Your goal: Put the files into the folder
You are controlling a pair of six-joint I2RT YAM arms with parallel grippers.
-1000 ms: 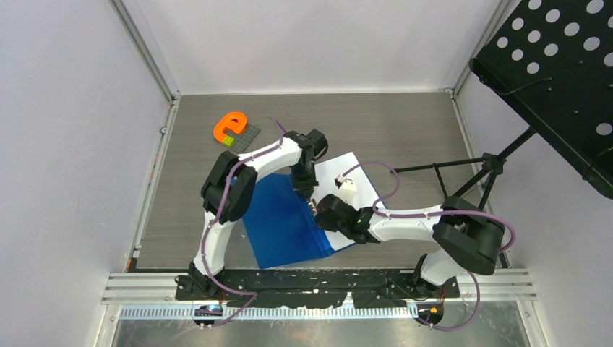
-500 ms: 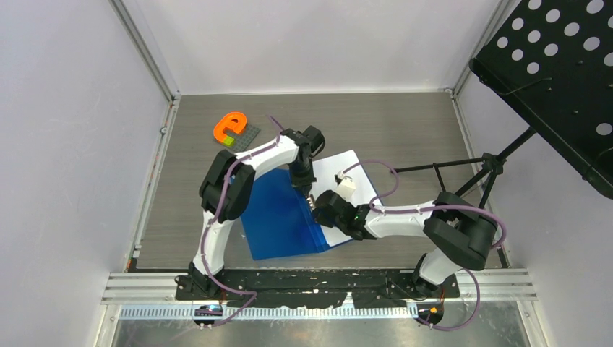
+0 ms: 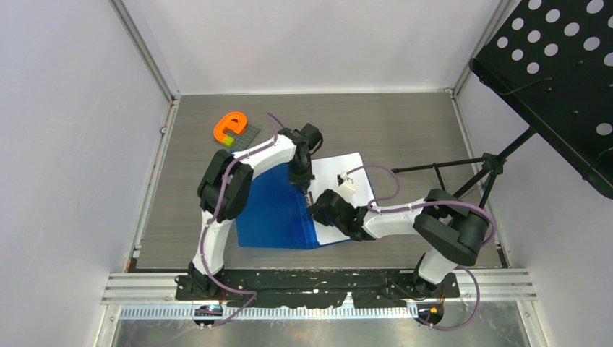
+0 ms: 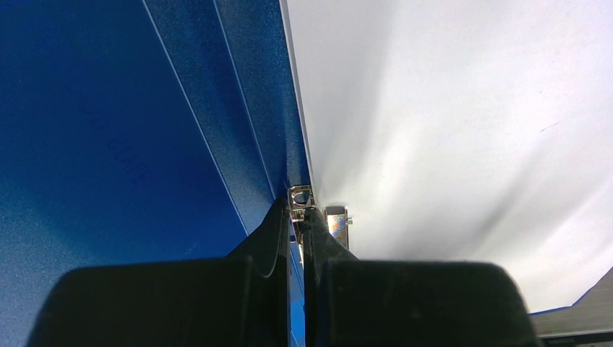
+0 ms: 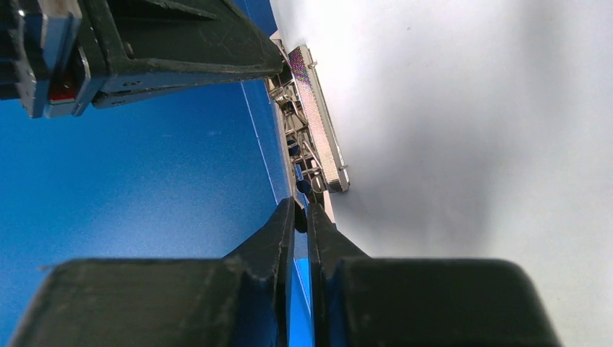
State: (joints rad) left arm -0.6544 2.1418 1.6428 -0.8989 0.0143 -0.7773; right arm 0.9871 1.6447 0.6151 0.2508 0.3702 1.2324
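Observation:
The blue folder lies open on the table, and the white files rest on its right half. A metal clip runs along the inner spine. My left gripper is shut, its tips against the clip's far end. I cannot tell whether it pinches the metal. My right gripper is shut on the clip's small dark-blue lever tip at the near end, with its tips over the spine. The left gripper's fingers show at the top of the right wrist view.
An orange letter-shaped piece on a grey plate lies at the back left. A black tripod stand stands at the right edge, with a perforated black panel above it. Walls close in the table on three sides.
The folder and the files have turned and slid left, so they now lie squarer to the table. My right gripper has moved left and farther in along the spine. Both grippers stay shut.

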